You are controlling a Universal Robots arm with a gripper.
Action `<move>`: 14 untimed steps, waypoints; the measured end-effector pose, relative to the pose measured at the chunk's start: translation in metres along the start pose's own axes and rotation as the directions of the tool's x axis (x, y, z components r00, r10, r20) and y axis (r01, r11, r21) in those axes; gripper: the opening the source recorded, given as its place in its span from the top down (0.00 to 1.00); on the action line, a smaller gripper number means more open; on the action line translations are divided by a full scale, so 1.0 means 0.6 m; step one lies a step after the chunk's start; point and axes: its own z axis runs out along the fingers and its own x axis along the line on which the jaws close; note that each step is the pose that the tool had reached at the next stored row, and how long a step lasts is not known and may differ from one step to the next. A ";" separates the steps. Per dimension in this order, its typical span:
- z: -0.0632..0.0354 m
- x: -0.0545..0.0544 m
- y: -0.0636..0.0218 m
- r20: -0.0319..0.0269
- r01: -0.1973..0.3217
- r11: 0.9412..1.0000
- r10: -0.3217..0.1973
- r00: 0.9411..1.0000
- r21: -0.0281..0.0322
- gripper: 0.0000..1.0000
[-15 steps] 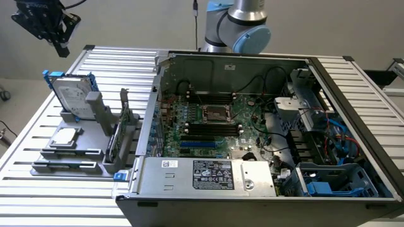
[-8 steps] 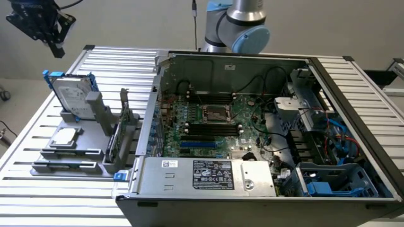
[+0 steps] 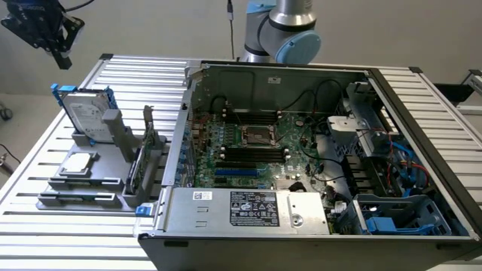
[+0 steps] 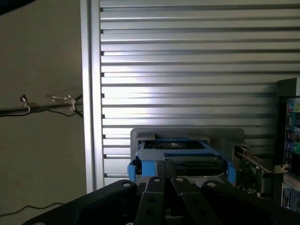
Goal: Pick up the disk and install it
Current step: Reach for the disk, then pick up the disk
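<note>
The disk, a silver-grey drive with a white label in a bright blue carrier, stands upright in a grey holder at the exterior view's left. My gripper hangs in the air above it and a little further back, apart from it, with nothing in it. In the wrist view the disk shows edge-on in its blue frame just beyond my gripper, whose black fingers are pressed together, shut.
An open computer case fills the middle and right of the slatted aluminium table, with a blue bay bracket in its near right corner. The grey holder also carries a small square chip and an upright card.
</note>
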 end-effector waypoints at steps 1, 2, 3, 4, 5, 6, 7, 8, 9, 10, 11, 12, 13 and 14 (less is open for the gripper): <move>0.000 0.000 0.000 0.000 0.000 1.000 0.000 1.000 0.000 0.89; 0.000 0.000 0.000 0.000 0.000 1.000 0.000 1.000 0.000 0.89; 0.000 0.000 0.000 0.000 0.000 1.000 0.000 1.000 0.000 0.89; 0.000 0.000 0.000 0.000 0.000 1.000 0.000 1.000 0.000 0.89; 0.000 0.000 0.000 0.000 0.000 1.000 0.000 1.000 0.000 0.89; 0.000 0.000 0.000 0.000 0.000 1.000 0.000 1.000 0.000 0.89; 0.000 0.000 0.000 0.000 0.000 1.000 0.000 1.000 0.000 0.89; 0.000 0.000 0.000 0.000 0.000 1.000 0.000 1.000 0.000 0.89; 0.000 0.000 0.000 0.000 0.000 1.000 0.000 1.000 0.000 0.89; 0.000 0.000 0.000 0.000 0.000 1.000 0.000 1.000 0.000 0.89; 0.000 0.000 0.000 0.000 0.000 1.000 0.000 1.000 0.000 0.89; 0.000 0.000 0.000 0.000 0.000 1.000 0.000 1.000 0.000 0.89; 0.000 0.000 0.000 0.000 0.000 1.000 0.000 1.000 0.000 0.89; 0.000 0.000 0.000 0.000 0.000 1.000 0.000 1.000 0.000 0.89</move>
